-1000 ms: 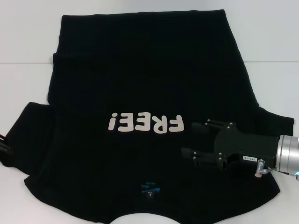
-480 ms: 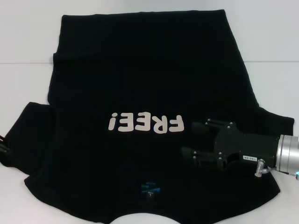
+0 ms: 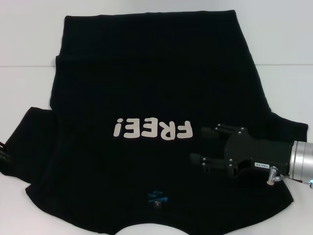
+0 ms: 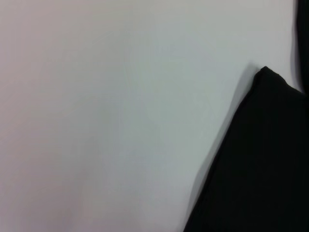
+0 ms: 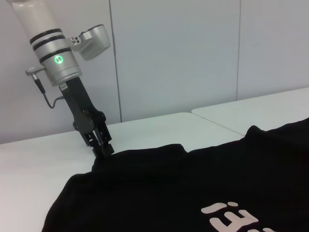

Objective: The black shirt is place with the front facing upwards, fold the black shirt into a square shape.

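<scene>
The black shirt point(image 3: 146, 88) lies spread front-up on the white table, its cream "FREE!" lettering point(image 3: 151, 129) near the middle and a small blue neck label point(image 3: 156, 198) at the near edge. My right gripper point(image 3: 199, 144) stands open just right of the lettering, over the shirt's chest, with nothing between its fingers. My left gripper point(image 3: 3, 154) shows only at the far left edge, by the left sleeve. The right wrist view has the left gripper point(image 5: 104, 149) with its tip down at the sleeve's edge on the black shirt point(image 5: 193, 183). In the left wrist view, a corner of the black shirt point(image 4: 260, 159) lies on the table.
White table point(image 3: 29, 49) surrounds the shirt on the left, right and far sides. A table seam point(image 3: 283, 64) runs across behind the shirt. A pale wall point(image 5: 183, 53) stands beyond the table.
</scene>
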`<state>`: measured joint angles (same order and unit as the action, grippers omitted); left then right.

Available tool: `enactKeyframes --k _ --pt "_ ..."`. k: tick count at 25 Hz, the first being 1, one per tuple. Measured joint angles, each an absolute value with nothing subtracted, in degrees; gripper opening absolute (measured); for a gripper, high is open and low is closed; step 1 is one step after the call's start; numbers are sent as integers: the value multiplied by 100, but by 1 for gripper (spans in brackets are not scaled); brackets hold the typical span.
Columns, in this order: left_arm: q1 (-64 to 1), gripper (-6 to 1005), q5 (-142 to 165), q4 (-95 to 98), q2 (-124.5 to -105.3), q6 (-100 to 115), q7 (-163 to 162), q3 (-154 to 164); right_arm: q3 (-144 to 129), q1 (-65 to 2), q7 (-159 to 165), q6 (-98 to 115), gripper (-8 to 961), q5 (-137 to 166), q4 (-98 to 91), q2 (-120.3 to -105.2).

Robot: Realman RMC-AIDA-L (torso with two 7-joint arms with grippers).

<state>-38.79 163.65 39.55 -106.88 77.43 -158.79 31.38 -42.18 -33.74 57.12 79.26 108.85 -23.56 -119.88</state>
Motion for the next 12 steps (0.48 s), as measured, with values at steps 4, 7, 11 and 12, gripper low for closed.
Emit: enactKeyframes --k 4,7,11,12 --pt "-3875 362 16365 3958 -10701 7740 -15879 3222 -4219 -3381 5712 7930 807 10883 -2356 -11988" --pt "-3869 347 16365 3960 -10709 7731 -15882 3291 -4219 -3385 5713 7944 807 10881 -2356 -11988" --pt "-3868 328 16365 3963 -10713 7726 -15882 3300 -4219 -3384 5712 7963 807 10880 -2358 -11988" --pt "-3870 323 16365 3965 -10714 7726 -15882 3300 -4219 -3384 5713 7965 807 10880 -2360 -11988"
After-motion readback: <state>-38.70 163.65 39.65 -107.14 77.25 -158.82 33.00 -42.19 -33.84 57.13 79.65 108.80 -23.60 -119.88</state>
